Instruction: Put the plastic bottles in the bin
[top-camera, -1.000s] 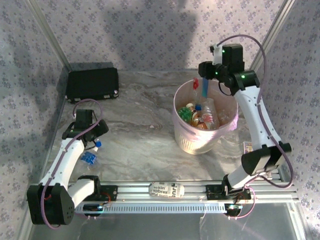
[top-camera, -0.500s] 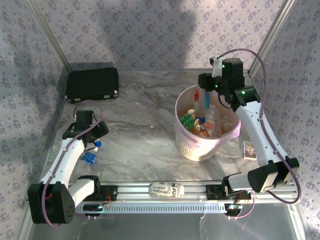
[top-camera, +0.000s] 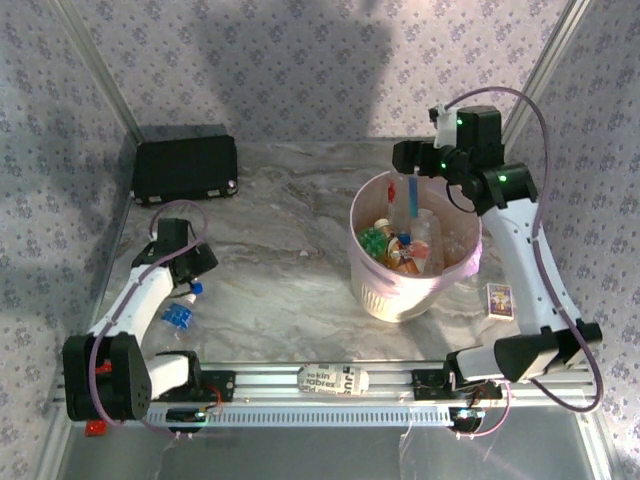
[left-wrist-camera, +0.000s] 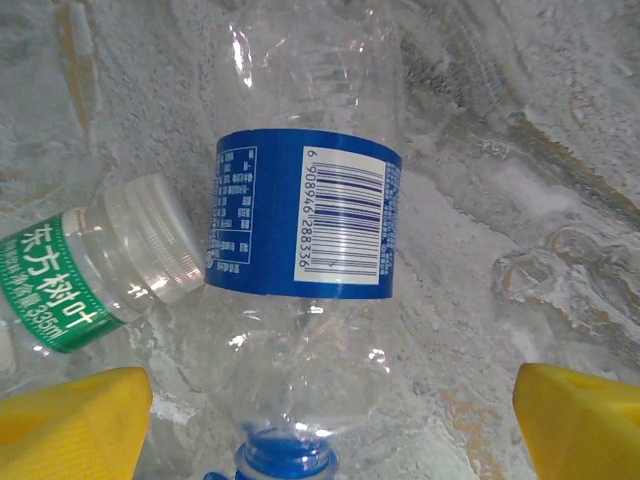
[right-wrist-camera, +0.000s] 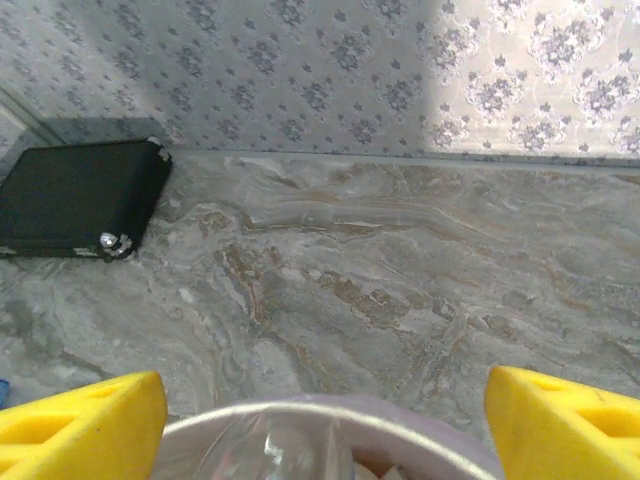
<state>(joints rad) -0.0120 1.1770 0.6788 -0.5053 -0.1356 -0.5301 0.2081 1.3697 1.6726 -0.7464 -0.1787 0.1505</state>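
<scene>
**Bottles (top-camera: 395, 240) mostly in the bin (top-camera: 395, 295) — two more to go**

Our right gripper (right-wrist-camera: 325, 425) hangs over the far edge of the bin. Its yellow fingers (right-wrist-camera: 80, 420) are wide apart with nothing between them. Just under it, in the top view, a clear bottle with a blue band (top-camera: 411, 195) stands up inside the bin. We cannot tell if it leans on the others. Around it is a heap of bottles with red, green and orange bits, so we think most of the job is done.

Our left gripper (left-wrist-camera: 330, 420) is wide open too and holds nothing. It hovers low over a clear bottle with a blue label (left-wrist-camera: 300, 210) and a blue cap, lying on the table (top-camera: 280, 260). A second bottle with a green label (left-wrist-camera: 60, 275) lies with its cap right against it. These two look like all that is left — the blue one seems the next pick.

The table is grey and swirly like marble. On it we also see a flat black case (top-camera: 185, 167) in the far left corner and a small card (top-camera: 499, 300) right of the bin. A printed strip (top-camera: 333, 380) sits on the metal rail (top-camera: 260, 378) by the arm bases. Walls (top-camera: 300, 60) with a flower pattern close in the back and both sides.
</scene>
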